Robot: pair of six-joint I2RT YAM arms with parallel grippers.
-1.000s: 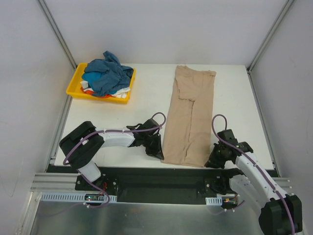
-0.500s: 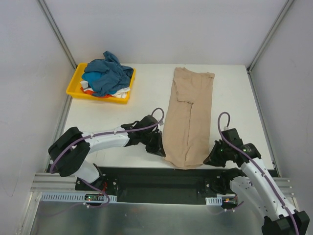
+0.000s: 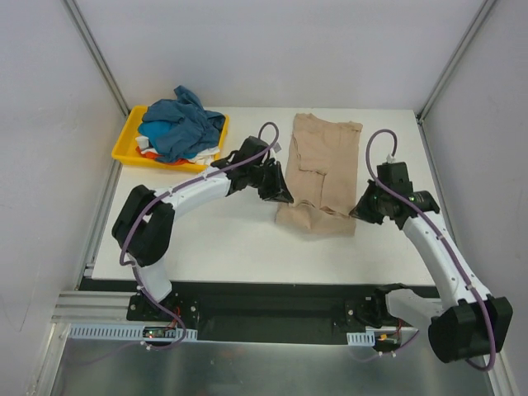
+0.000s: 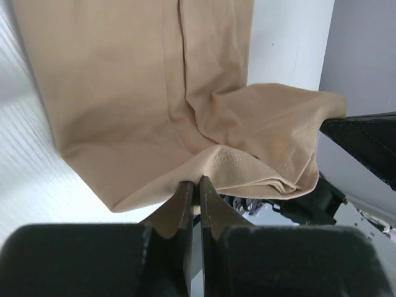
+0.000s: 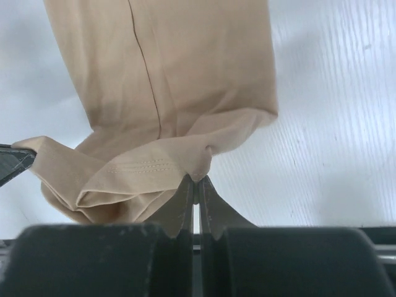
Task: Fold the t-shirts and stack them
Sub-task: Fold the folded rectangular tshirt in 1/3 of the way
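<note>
Left gripper [image 3: 280, 196] and right gripper [image 3: 360, 210] are pinched shut on the hem of the beige t-shirt [image 3: 326, 157], lying right of centre. A skewed fold is risked if corners are carried unevenly or slip.

1 o'clock: beige t-shirt [image 3: 320, 177], near hem folded back; left gripper [image 3: 280, 196], right gripper [image 3: 360, 211] pinch its corners. 10 o'clock: yellow tray [image 3: 124, 147], teal t-shirt [image 3: 181, 128] atop.
</note>
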